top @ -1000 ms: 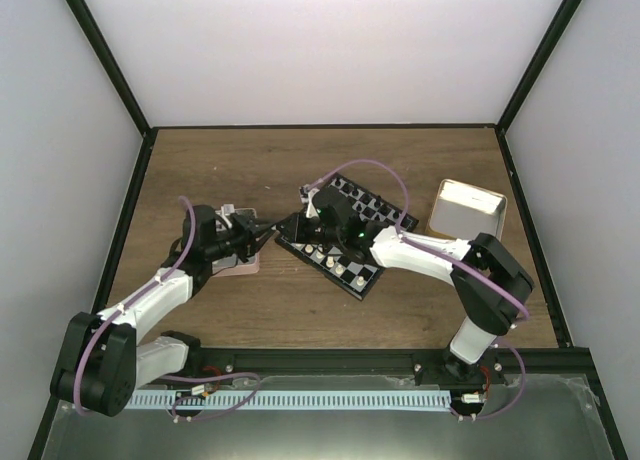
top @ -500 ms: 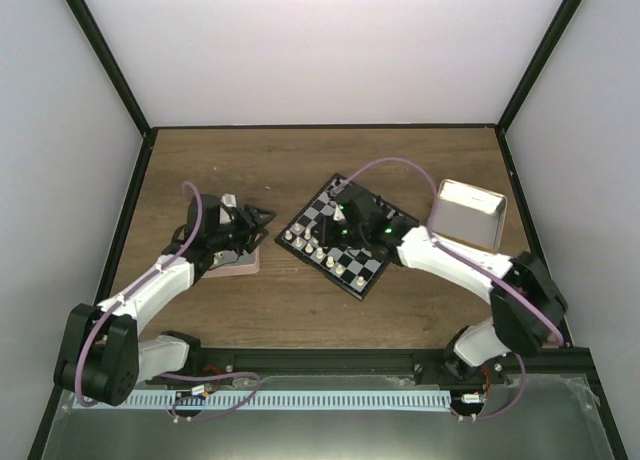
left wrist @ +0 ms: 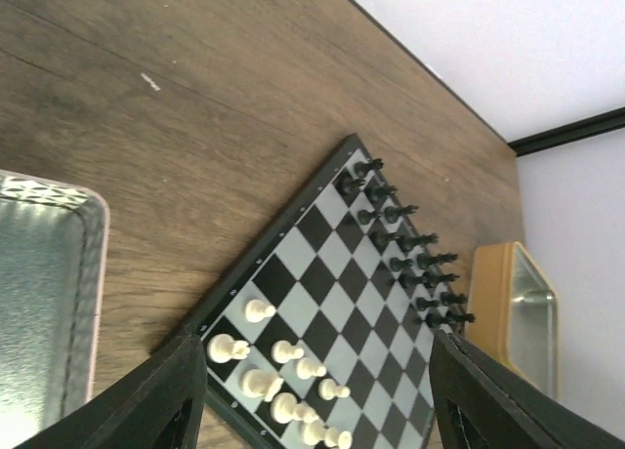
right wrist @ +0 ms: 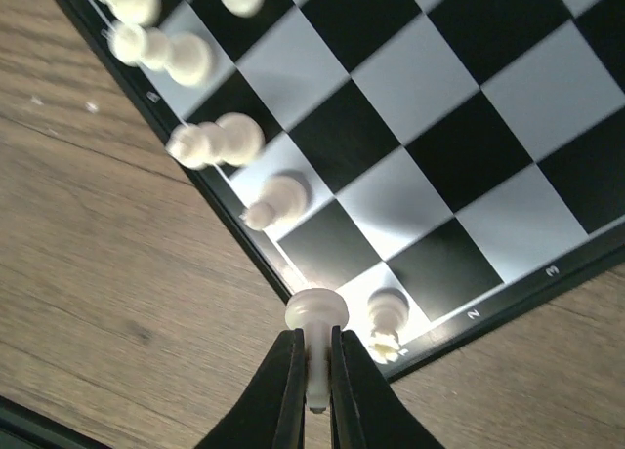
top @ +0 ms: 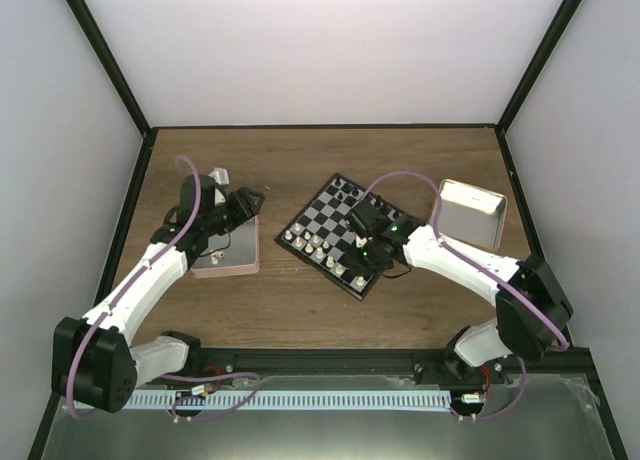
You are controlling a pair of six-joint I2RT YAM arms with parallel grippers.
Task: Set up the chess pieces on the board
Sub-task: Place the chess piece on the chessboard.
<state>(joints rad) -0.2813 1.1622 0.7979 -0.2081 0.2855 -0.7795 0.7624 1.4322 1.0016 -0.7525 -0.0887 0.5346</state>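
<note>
Fingers of the right gripper [right wrist: 313, 349] are pinched narrow on the stem of a cream-white pawn [right wrist: 315, 310], whose wider end shows just past their tips. The pawn hangs over a pale square in the outermost row at the near corner of the board [right wrist: 439, 127], just beside another cream-white piece [right wrist: 386, 324]. Whether it touches the square cannot be told.

The board [top: 335, 220] lies near the middle of the table [top: 300, 310], turned so that one corner points at the near edge. Of the chess pieces [left wrist: 283, 366], the cream-white ones stand along the board's near-left side and the black pieces [left wrist: 405, 244] line its far-right side in two rows.

The left gripper [top: 245, 202] hovers above the pink tray [top: 228, 255], which sits toward the table's left edge, well apart from the board. Its fingers [left wrist: 166, 400] are spread wide with nothing between them. A tan box [top: 467, 212] with a silvery inside rests toward the right edge, near the board's right corner.
</note>
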